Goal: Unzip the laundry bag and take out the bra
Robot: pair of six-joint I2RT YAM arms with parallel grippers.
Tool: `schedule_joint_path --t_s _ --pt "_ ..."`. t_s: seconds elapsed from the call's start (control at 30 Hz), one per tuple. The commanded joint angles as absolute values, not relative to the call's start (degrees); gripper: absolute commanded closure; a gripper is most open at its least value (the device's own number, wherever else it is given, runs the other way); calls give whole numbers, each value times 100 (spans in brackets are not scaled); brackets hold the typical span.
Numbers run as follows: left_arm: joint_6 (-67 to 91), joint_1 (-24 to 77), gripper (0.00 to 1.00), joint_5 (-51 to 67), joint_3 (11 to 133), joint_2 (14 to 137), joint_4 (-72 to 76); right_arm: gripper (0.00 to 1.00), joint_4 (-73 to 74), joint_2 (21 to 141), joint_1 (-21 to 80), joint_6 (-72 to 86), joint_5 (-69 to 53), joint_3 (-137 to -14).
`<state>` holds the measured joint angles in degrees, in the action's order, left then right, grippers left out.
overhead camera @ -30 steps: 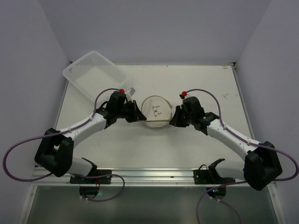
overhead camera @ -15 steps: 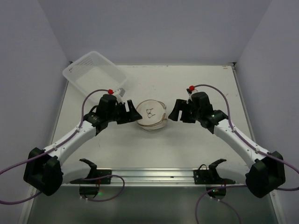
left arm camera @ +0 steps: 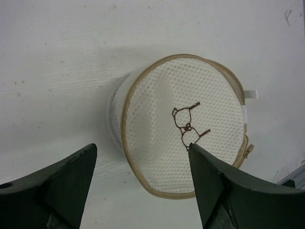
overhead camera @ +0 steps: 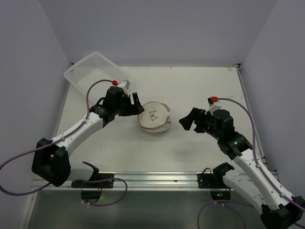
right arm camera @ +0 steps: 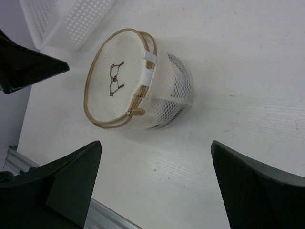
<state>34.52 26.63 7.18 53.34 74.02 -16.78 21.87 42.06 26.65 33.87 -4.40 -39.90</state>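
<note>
The laundry bag (overhead camera: pixel 155 118) is a round cream mesh drum with tan piping, lying on the white table with its flat pictogram face tilted up (left arm camera: pixel 186 124) (right arm camera: pixel 125 78). Its tan zip pull (right arm camera: pixel 137 112) hangs at the rim, and the zip looks closed. The bra is hidden. My left gripper (overhead camera: pixel 137 104) stands open just left of the bag, its jaws (left arm camera: pixel 142 148) wide and holding nothing. My right gripper (overhead camera: pixel 188 119) is open a little way off to the bag's right, with bare table between its fingers (right arm camera: pixel 155 143).
A clear rectangular plastic tub (overhead camera: pixel 93 74) sits tilted at the back left corner (right arm camera: pixel 66 19). A metal rail (overhead camera: pixel 152 179) runs along the table's near edge. Grey walls enclose the table on three sides.
Both grippers opened and let go of the bag. The right arm pulled back to the right and nearer the front; the left gripper backed off slightly. The bag settled onto the table.
</note>
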Motion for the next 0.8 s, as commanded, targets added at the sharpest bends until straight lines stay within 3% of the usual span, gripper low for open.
schedule_joint_path --t_s 0.0,0.23,0.43,0.5,0.63,0.77 --pt "3146 2593 21 668 5633 7786 -1398 1 1995 4017 2672 3524 -272 -3806" --pt "3129 2584 39 1045 5669 8455 -1240 1 2039 3771 2672 3603 -334 -3569" --pt "3129 2584 70 1177 5572 8560 -1151 1 1969 3691 2672 3630 -360 -3472" --pt "3129 2575 75 1213 5572 8578 -1151 1 1951 3700 2663 3630 -352 -3463" --pt "3138 2584 100 1239 5599 8561 -1169 1 1881 3753 2663 3630 -369 -3472" --pt "3068 2584 100 1178 5826 8438 -1371 1 1872 3814 2672 3621 -378 -3524"
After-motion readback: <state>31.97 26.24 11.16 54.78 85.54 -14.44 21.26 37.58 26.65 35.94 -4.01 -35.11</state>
